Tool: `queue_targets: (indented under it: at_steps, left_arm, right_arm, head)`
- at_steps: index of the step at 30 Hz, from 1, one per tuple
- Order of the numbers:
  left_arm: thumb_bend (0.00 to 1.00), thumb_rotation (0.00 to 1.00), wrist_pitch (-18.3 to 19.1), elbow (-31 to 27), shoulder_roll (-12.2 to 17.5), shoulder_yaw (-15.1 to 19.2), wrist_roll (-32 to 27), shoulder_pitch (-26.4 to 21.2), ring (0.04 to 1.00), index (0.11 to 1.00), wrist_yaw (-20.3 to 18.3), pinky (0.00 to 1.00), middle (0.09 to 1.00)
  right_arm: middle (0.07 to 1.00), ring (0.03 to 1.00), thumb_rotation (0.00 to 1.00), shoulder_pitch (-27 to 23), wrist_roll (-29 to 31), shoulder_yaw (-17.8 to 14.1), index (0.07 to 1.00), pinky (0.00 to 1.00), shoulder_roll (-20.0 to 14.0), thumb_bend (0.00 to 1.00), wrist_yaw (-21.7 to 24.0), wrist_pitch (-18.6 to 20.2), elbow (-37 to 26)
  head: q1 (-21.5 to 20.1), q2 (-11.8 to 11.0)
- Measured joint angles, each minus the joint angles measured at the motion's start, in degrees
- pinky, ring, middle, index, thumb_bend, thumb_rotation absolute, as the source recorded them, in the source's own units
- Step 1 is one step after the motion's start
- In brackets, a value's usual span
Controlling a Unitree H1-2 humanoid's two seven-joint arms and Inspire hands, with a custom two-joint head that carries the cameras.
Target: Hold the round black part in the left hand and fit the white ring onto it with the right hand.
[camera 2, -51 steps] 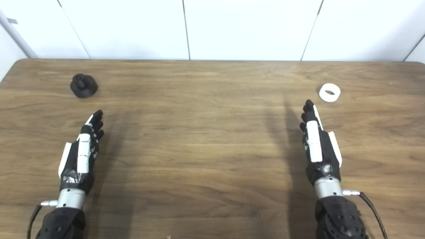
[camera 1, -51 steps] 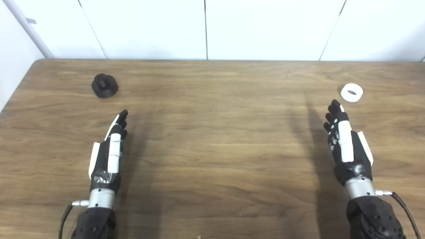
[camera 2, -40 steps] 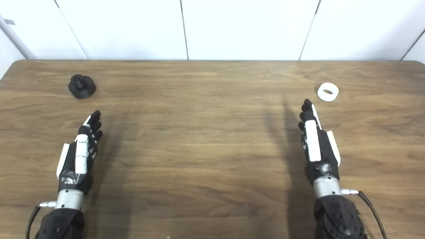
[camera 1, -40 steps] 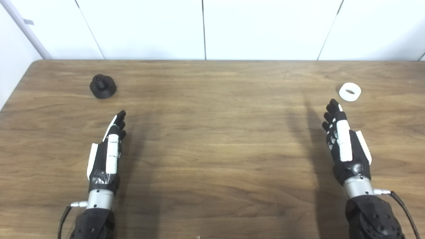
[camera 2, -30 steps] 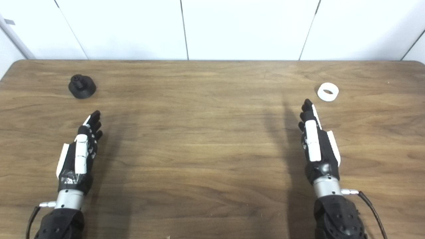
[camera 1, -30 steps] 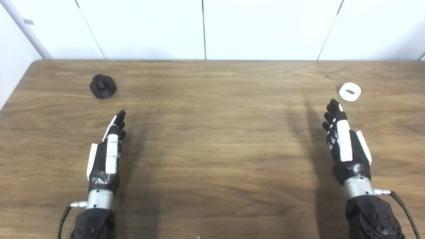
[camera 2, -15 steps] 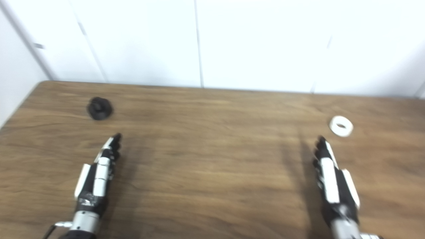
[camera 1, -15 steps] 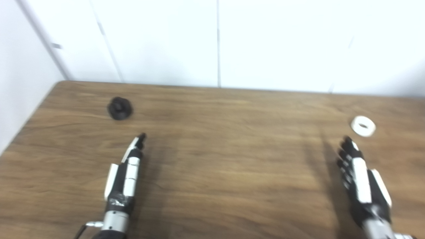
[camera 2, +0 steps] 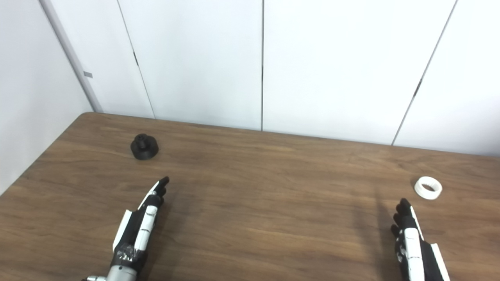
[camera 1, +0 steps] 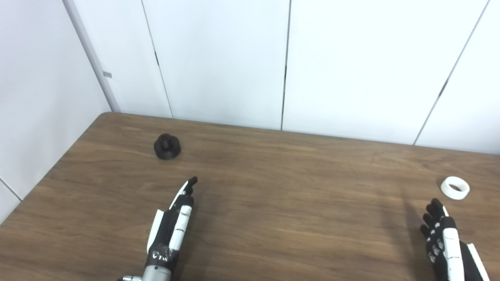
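Note:
The round black part [camera 1: 167, 146] stands on the wooden table [camera 1: 273, 195] at the far left, knob up. My left hand [camera 1: 174, 224] lies open and flat, fingers straight, its tips a short way nearer than the part and to its right, not touching it. The white ring [camera 1: 455, 187] lies flat near the right edge. My right hand [camera 1: 447, 244] is open with fingers extended, cut off by the bottom edge, its tips just short of the ring and left of it. Neither hand holds anything.
White wall panels [camera 1: 285, 66] rise directly behind the table's far edge, and a white wall [camera 1: 35, 97] runs along its left side. Bare wood lies between the two hands.
The whole picture has shifted: the camera tilted up and turned, so table, parts and hands sit lower and more wall shows. Both hands stay open and flat; the parts have not moved.

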Motion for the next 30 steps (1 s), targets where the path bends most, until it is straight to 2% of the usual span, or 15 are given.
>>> queue_targets:
  at_steps: [1, 3, 5, 6, 7, 8, 12, 13, 16, 19, 25, 30]
  left_arm:
    - [0.52, 0.87, -0.03, 0.03, 0.0, -0.02, 0.0, 0.0, 1.0, 0.963, 0.0, 1.0, 0.996]
    - [0.55, 0.71, 0.13, -0.02, 0.0, -0.07, 0.94, -0.01, 1.0, 0.966, 0.39, 1.0, 0.999]
    - [0.56, 0.65, 0.49, -0.18, -0.03, -0.25, 3.43, -0.01, 0.997, 0.967, 1.2, 1.0, 0.995]
    - [0.58, 0.58, 0.67, -0.32, -0.07, -0.34, 4.76, -0.01, 0.989, 0.961, 1.58, 0.99, 0.987]
    - [0.65, 0.49, 0.98, -0.44, -0.12, -0.34, 5.77, -0.02, 0.988, 0.954, 1.95, 0.99, 0.981]
    - [0.65, 0.49, 1.76, -0.98, -0.13, -0.26, 6.82, -0.04, 0.988, 0.954, 2.37, 0.99, 0.981]
    - [0.84, 0.34, 5.68, -3.24, -0.08, 0.95, 10.37, -0.53, 0.988, 0.938, 3.57, 1.0, 0.964]
    - [0.86, 0.32, 7.07, -3.97, -0.06, 1.7, 10.94, -0.86, 0.986, 0.933, 3.75, 1.0, 0.961]
    - [0.9, 0.29, 10.71, -6.01, 0.54, 3.6, 12.71, -2.89, 0.986, 0.931, 4.07, 1.0, 0.955]
    - [0.95, 0.3, 13.91, -7.51, 3.05, 5.04, 14.5, -5.66, 0.985, 0.931, 3.72, 1.0, 0.96]
    - [0.96, 0.33, 21.67, -9.17, 7.53, 7.48, 17.29, -9.47, 0.98, 0.928, 2.57, 0.99, 0.965]
    - [0.98, 0.33, 24.34, -7.14, 12.05, 9.07, 17.46, -11.44, 0.999, 0.921, 1.07, 1.0, 0.971]
  right_arm:
    - [1.0, 1.0, 1.0, 0.0, -0.05, 0.05, 1.0, 1.0, 0.0, 0.39, 0.0, 0.0, 0.0]
    - [1.0, 1.0, 1.0, 0.0, -0.02, 0.07, 1.0, 1.0, 0.0, 0.36, 0.01, 0.0, 0.0]
    - [1.0, 1.0, 1.0, 0.0, 0.06, 0.13, 1.0, 1.0, 0.0, 0.35, 0.03, 0.0, 0.0]
    - [1.0, 1.0, 1.0, -0.01, 0.09, 0.19, 1.0, 1.0, 0.0, 0.35, 0.06, -0.01, 0.0]
    - [1.0, 1.0, 1.0, -0.01, 0.11, 0.24, 1.0, 1.0, 0.0, 0.35, 0.1, -0.01, 0.0]
    - [1.0, 1.0, 1.0, -0.01, 0.12, 0.31, 1.0, 1.0, 0.01, 0.35, 0.11, -0.02, 0.0]
    - [1.0, 1.0, 1.0, -0.01, 0.0, 0.39, 1.0, 1.0, 0.07, 0.35, 0.06, -0.04, 0.0]
    - [1.0, 1.0, 1.0, -0.01, 0.0, 0.39, 1.0, 1.0, 0.07, 0.34, 0.04, -0.05, 0.0]
    - [1.0, 1.0, 1.0, 0.0, -0.48, 0.48, 1.0, 1.0, 0.09, 0.37, -0.19, -0.03, 0.0]
    - [1.0, 1.0, 1.0, -0.04, -0.85, 0.62, 1.0, 1.0, 0.2, 0.37, -0.52, -0.01, -0.01]
    - [1.0, 1.0, 1.0, -0.06, -0.98, 0.71, 1.0, 1.0, 0.61, 0.37, -0.92, 0.2, -0.2]
    - [1.0, 1.0, 1.0, -0.03, -1.5, 0.82, 1.0, 1.0, 0.95, 0.34, -1.12, 0.71, -0.62]
  head:
    - [0.0, 0.0]
    - [-0.18, -0.18]
    - [-0.35, -0.18]
    - [-0.27, -0.44]
    - [-0.26, -0.44]
    - [-0.26, -0.44]
    - [-0.53, -0.79]
    - [-0.53, -0.79]
    - [-0.7, -0.79]
    - [-0.7, -0.88]
    - [-0.79, -0.62]
    - [-0.79, -0.7]
